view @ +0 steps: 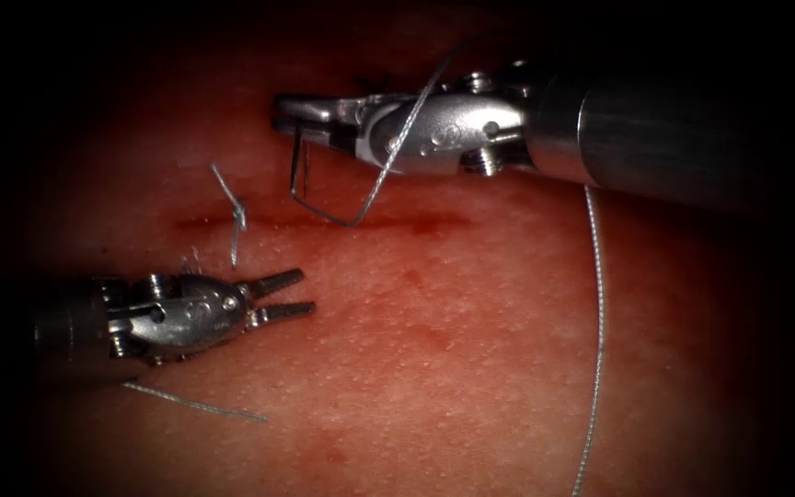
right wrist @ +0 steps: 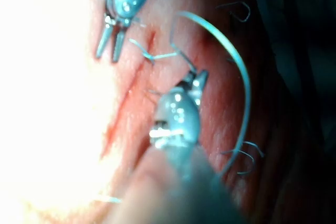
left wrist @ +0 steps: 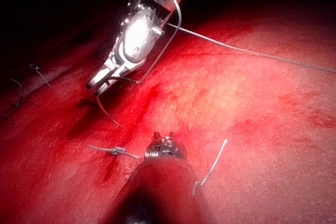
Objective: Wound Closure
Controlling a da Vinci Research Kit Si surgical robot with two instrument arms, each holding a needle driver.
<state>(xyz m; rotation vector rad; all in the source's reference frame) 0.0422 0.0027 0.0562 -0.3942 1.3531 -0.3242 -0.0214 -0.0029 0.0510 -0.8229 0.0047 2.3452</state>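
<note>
My right tool (view: 292, 109) is pinched on the needle (view: 324, 207) near its blunt end, the curve hanging below my jaws and sweeping toward the cut (view: 324, 221), its far part lying at or just above the cut line. I cannot tell whether the point has entered the tissue (view: 471, 331) or only rests on it. My left tool (view: 289, 296) sits on the near side of the cut, well apart from the needle, with its jaws spread and nothing between them. The thread (view: 600, 322) trails from behind my right wrist in a long loop down over the tissue, and another strand crosses over the right tool's body. Off my left tips, toward the cut, stands a tied knot (view: 239, 216) with two short tails. A loose cut end (view: 195, 403) lies behind and below the left tool. I judge this as the setting of a fresh bite beside the finished stitch. Such a bite would call for the point square to the edge and the slack thread kept clear of my right wrist. Where the needle tip lies is hard to make out against the dark cut, in the left wrist view (left wrist: 107, 109) as well. In the right wrist view, my right jaws (right wrist: 195, 80) are blurred.
</note>
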